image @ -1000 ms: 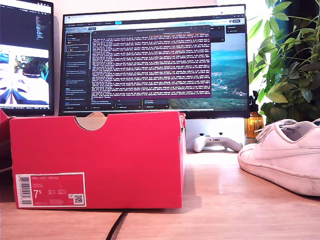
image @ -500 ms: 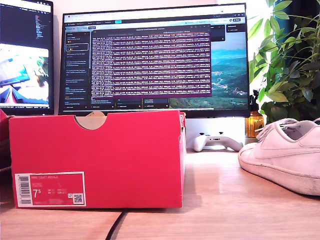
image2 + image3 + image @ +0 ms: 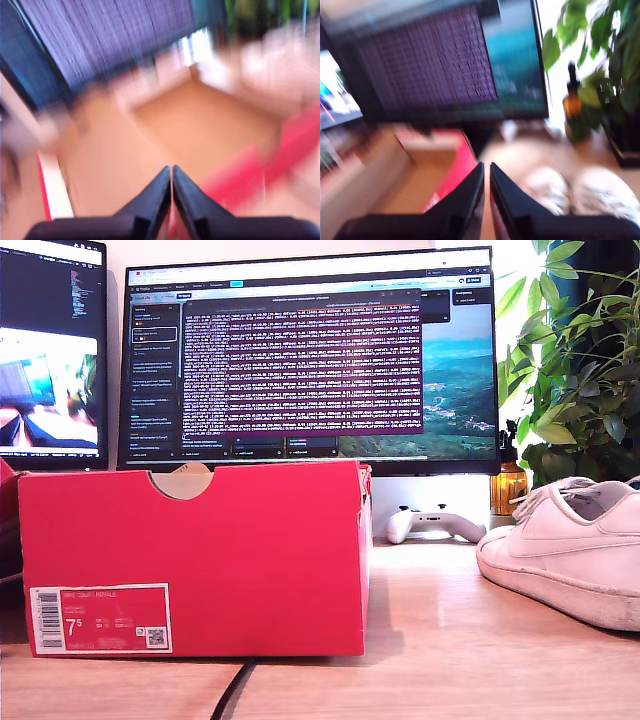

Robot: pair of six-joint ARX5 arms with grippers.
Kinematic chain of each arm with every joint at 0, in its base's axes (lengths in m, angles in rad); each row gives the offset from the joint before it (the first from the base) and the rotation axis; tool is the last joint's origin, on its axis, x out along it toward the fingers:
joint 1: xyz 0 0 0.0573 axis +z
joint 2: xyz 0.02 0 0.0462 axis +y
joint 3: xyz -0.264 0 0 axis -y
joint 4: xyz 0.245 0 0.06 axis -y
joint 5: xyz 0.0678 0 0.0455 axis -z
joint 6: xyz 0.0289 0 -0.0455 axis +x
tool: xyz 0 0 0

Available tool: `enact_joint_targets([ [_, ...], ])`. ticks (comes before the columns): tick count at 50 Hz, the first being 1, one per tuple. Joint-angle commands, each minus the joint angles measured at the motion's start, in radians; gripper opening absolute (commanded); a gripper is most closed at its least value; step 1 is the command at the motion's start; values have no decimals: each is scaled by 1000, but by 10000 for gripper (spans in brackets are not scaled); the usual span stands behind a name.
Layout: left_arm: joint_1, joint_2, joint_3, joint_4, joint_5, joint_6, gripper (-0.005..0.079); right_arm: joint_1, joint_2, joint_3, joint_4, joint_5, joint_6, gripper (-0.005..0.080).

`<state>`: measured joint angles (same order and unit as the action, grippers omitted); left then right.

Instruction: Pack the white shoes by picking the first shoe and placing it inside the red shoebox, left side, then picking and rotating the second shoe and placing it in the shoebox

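Both tools pressed together, empty — first tool (image 3: 171,172) over red shoebox (image 3: 200,125), second tool (image 3: 486,170) near white shoes (image 3: 575,192).

Wooden desk (image 3: 470,640), two lit monitors (image 3: 310,360), leafy plant (image 3: 580,360), white wall.

Exterior view: low at table (image 3: 450,640) level, facing monitor (image 3: 310,360). Both wrist views look down along their fingers (image 3: 171,200); all three share the red shoebox (image 3: 190,560).
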<state>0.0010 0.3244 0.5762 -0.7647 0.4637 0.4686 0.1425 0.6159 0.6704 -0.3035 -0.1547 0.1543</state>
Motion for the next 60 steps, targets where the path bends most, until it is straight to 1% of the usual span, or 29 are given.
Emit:
enact_joint_targets([
  [1, -31, 22, 26, -45, -62, 77, -19, 2, 86, 51, -26, -3, -27, -1],
  [3, -50, 39, 27, -74, -110, 135, -19, 2, 138, 79, -47, -3, -25, -1],
  [5, -70, 57, 27, -100, -149, 145, -19, 2, 192, 114, -71, -3, -24, 0],
  [6, -82, 66, 27, -110, -167, 173, -19, 2, 219, 129, -80, -3, -24, 0],
  [9, -119, 91, 27, -142, -211, 192, -19, 2, 293, 175, -112, -3, -24, 0],
  [13, -176, 122, 27, -157, -246, 207, -19, 2, 381, 232, -154, -3, -24, 0],
  [18, -262, 159, 27, -147, -299, 220, -19, 11, 462, 288, -201, -3, -24, 0],
  [23, -367, 220, 27, -148, -406, 221, -19, 25, 521, 325, -233, -3, -24, 0],
  [27, -446, 270, 27, -136, -471, 221, -19, 33, 550, 339, -249, -3, -24, 0],
  [31, -521, 337, 27, -98, -524, 221, -19, 43, 565, 340, -262, -3, -23, 0],
  [36, -589, 428, 27, -45, -640, 220, -19, 47, 567, 340, -289, -3, -24, 1],
  [39, -610, 486, 27, -25, -688, 219, -19, 47, 567, 340, -299, -2, -24, 1],
  [42, -615, 537, 27, -13, -709, 220, -19, 47, 567, 340, -304, -2, -24, 1],
  [47, -615, 610, 27, 24, -722, 220, -19, 47, 567, 341, -311, -1, -24, 3],
  [52, -615, 664, 26, 110, -732, 221, -19, 47, 567, 342, -323, -2, -24, 3],
  [57, -615, 709, 26, 190, -740, 226, -19, 47, 570, 342, -363, -3, -23, 12],
  [60, -615, 732, 26, 209, -740, 240, -19, 47, 579, 342, -385, -3, -21, 21],
])
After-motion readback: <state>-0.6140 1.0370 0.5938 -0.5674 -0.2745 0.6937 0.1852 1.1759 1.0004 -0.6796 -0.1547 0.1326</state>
